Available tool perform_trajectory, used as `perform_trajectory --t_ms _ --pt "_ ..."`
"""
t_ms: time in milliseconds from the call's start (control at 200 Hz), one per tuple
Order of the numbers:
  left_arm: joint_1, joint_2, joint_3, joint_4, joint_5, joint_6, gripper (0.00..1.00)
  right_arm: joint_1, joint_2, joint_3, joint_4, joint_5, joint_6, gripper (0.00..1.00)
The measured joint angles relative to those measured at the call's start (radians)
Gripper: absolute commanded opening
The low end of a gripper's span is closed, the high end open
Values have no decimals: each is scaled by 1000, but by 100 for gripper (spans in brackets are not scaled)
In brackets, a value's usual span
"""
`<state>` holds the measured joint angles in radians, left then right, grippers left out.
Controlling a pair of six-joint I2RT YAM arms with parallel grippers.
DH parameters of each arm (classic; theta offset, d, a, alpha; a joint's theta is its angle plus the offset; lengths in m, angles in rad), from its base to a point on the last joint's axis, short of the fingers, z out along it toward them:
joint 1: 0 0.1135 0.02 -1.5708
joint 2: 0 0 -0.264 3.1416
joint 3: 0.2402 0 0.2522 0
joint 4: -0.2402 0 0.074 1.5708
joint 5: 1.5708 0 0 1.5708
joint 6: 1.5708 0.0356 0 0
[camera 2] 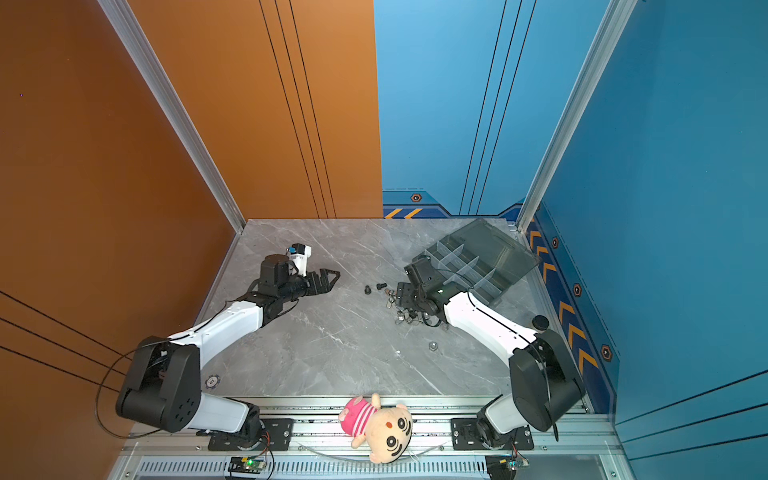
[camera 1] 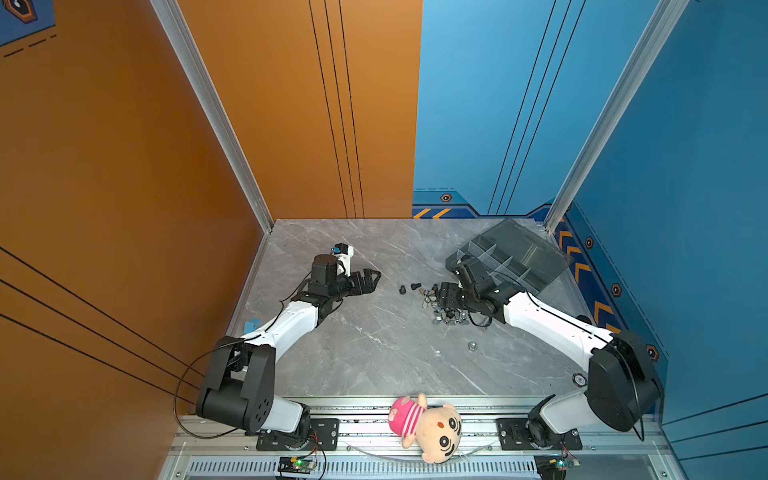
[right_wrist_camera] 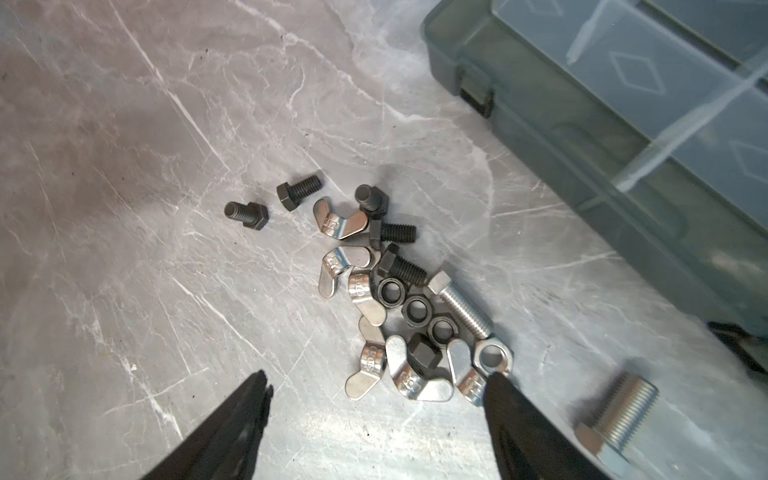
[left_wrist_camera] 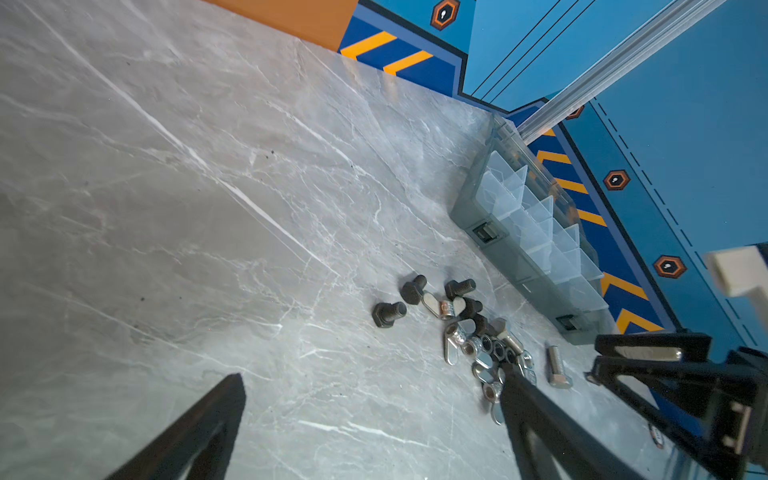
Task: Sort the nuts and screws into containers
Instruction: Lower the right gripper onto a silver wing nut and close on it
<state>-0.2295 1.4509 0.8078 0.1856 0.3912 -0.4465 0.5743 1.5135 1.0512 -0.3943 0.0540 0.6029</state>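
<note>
Grey-veined marble tabletop [camera 1: 374, 365], boxed in by orange wall [camera 1: 124, 187] at left and blue wall [camera 1: 685, 166] at back and right. Along near edge, aluminium rail [camera 1: 365, 432], with plush doll [camera 1: 432, 428] lying on it between both arm bases. Wide open stretch of marble across middle and back-left. Far less room at right, taken up by organizer box [camera 1: 515, 257] angled into back-right corner, lid open and leaning toward blue wall.

Over open marble left of centre, left gripper [camera 1: 371, 278], fingers spread, nothing between them, well apart from the hardware. Over the pile, right gripper [right_wrist_camera: 377, 375], fingers spread to either side, clamped on nothing. One fingertip [right_wrist_camera: 496, 380] well above silver hex nut [right_wrist_camera: 492, 359], only overlapping it in right wrist view.

Pile loose on table near box front wall, with black screws [right_wrist_camera: 297, 191] at its outer edge. More of them tangled among silver wing nuts [right_wrist_camera: 340, 222], dark ring nuts [right_wrist_camera: 417, 309] and silver screw [right_wrist_camera: 461, 307]. Apart from these, outside that finger, larger silver screw [right_wrist_camera: 619, 415]. Nearer rail and well apart from pile, lone nut [camera 1: 472, 345].

Box compartments parted by clear dividers [left_wrist_camera: 505, 183]. Floors seen in right wrist view plain, embossed with diamonds. Part of box hidden behind right arm in both top views.
</note>
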Motion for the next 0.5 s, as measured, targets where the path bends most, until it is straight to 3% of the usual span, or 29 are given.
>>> perform_trajectory --t_ms 215,501 --pt "14 16 4 -23 50 -49 98 44 119 58 -18 -10 -1 63" --pt "40 21 5 -34 91 -68 97 62 212 77 -26 -31 0 58"
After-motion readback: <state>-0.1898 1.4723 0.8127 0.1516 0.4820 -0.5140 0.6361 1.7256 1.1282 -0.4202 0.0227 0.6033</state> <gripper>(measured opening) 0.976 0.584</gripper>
